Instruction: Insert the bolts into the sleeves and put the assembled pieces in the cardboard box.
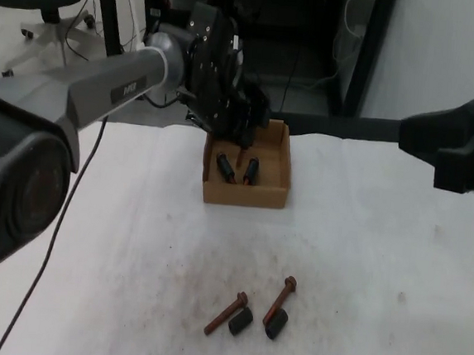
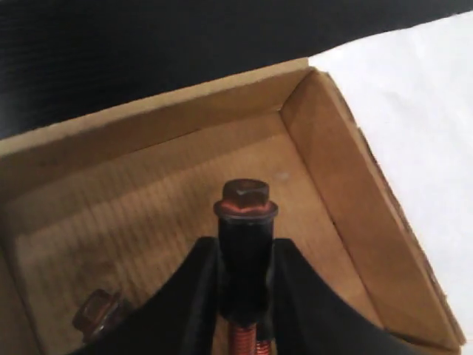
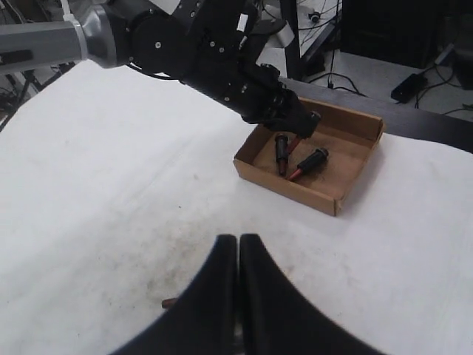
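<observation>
My left gripper (image 2: 245, 275) is shut on an assembled piece (image 2: 246, 222), a black sleeve with a rusty bolt head on top, held over the inside of the cardboard box (image 2: 336, 155). In the high view this gripper (image 1: 241, 135) hangs over the far left part of the box (image 1: 244, 196). Two assembled pieces (image 1: 225, 168) (image 1: 251, 170) lie in the box. Two loose bolts (image 1: 227, 313) (image 1: 281, 298) and two black sleeves (image 1: 241, 321) (image 1: 276, 323) lie on the white cloth near the front. My right gripper (image 3: 238, 255) is shut on nothing, above the cloth.
The right arm (image 1: 460, 143) sits at the right edge, well away from the box. A black strip (image 1: 349, 125) runs along the bench's far edge behind the box. White cloth (image 1: 363, 255) covers the bench. A cable (image 1: 58, 228) trails down the left side.
</observation>
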You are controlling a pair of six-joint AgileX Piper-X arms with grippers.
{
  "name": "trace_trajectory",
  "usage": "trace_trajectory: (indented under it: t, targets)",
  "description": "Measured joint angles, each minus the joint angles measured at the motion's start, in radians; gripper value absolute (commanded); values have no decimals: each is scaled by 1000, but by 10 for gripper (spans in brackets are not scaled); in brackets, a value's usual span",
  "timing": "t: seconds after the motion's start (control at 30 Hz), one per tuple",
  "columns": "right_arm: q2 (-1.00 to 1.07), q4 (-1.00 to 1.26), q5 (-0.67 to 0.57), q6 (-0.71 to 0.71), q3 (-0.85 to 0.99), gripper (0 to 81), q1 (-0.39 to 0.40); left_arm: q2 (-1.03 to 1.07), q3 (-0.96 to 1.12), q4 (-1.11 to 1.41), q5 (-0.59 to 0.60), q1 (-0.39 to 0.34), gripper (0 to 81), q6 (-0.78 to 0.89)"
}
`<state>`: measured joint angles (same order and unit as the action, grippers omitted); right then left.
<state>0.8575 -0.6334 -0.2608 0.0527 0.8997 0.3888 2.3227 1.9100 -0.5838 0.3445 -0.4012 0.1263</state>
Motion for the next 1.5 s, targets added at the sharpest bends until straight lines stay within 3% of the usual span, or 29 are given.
trace_trajectory:
  t: [0.2, 0.27, 0.33, 0.43, 0.5, 0.57, 0.63, 0.87, 1.13, 1.27, 1.3, 1.5]
  targets:
    - [-1, -20, 7, 0, 0, 8, 0, 1, 8, 2, 28, 0, 372, -3]
    - [-1, -26, 29, 0, 0, 8, 0, 1, 12, 8, 43, 3, 421, 13]
    - [-1, -29, 58, 0, 0, 8, 0, 1, 13, 8, 51, 3, 421, 48]
    - [-1, -34, 68, 0, 0, 8, 0, -8, 13, 4, 55, 12, 379, 88]
    - [-1, -40, 68, 0, 0, 8, 0, -47, 13, -16, 55, 24, 226, 98]
    - [-1, -48, 68, 0, -4, 8, 0, -123, 13, -56, 55, 38, 5, 91]
    - [-1, -48, 68, 0, -12, 8, 0, -162, 13, -80, 45, 41, 3, 69]
    - [2, -52, 68, 0, -83, 8, 0, -456, -3, -383, -197, 7, 3, -126]
    - [6, -9, 61, 0, -98, 8, 0, -677, -168, -523, -261, -77, 3, -209]
    - [7, 16, 24, 11, -98, 8, 0, -802, -351, -499, -269, -126, 3, -202]
    - [7, 18, 24, 13, -98, 8, 0, -881, -499, -440, -276, -149, 3, -176]
    - [7, 20, -37, 38, -98, 8, 0, -982, -857, -207, -279, -159, 3, -126]
